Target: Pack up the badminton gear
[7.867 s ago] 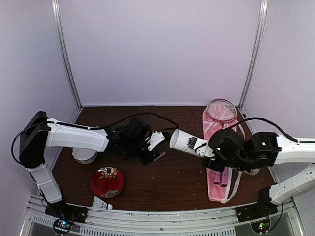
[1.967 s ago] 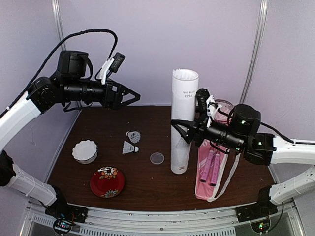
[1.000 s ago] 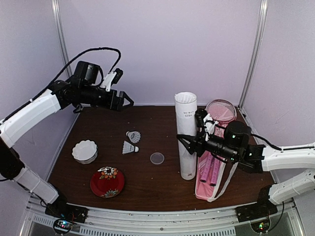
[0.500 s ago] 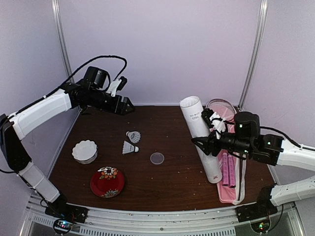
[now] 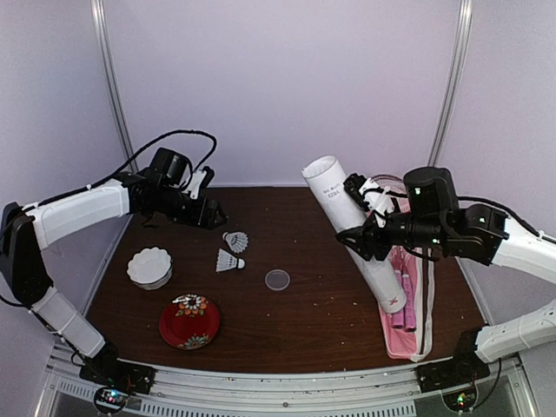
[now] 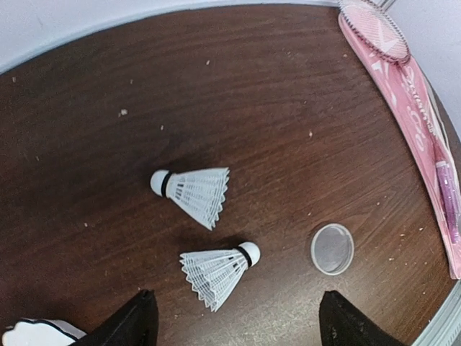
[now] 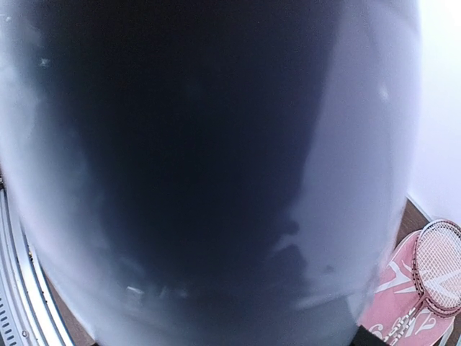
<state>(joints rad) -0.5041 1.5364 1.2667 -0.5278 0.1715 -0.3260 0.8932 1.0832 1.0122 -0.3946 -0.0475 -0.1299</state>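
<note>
Got left jaws gaping wide, empty, above two shuttlecocks [image 6: 194, 193] on the worktop [image 6: 288, 108]. Right jaws clamped round the tilted tube [image 5: 334, 195], bottom end over the bag [image 5: 410, 337].

Table [image 5: 321, 330] lower centre is open. Two shuttlecocks [image 5: 234, 241] and a lid [image 5: 277, 279] sit centre-left. Bowl [image 5: 149, 266] and plate [image 5: 188, 321] block lower left. Tilted tube [image 5: 352, 230] and bag [image 5: 417, 326] block right.

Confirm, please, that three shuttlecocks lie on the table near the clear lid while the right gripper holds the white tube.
Only two shuttlecocks lie on the table near the lid, as the left wrist view shows; the right gripper does hold the tube.
</note>
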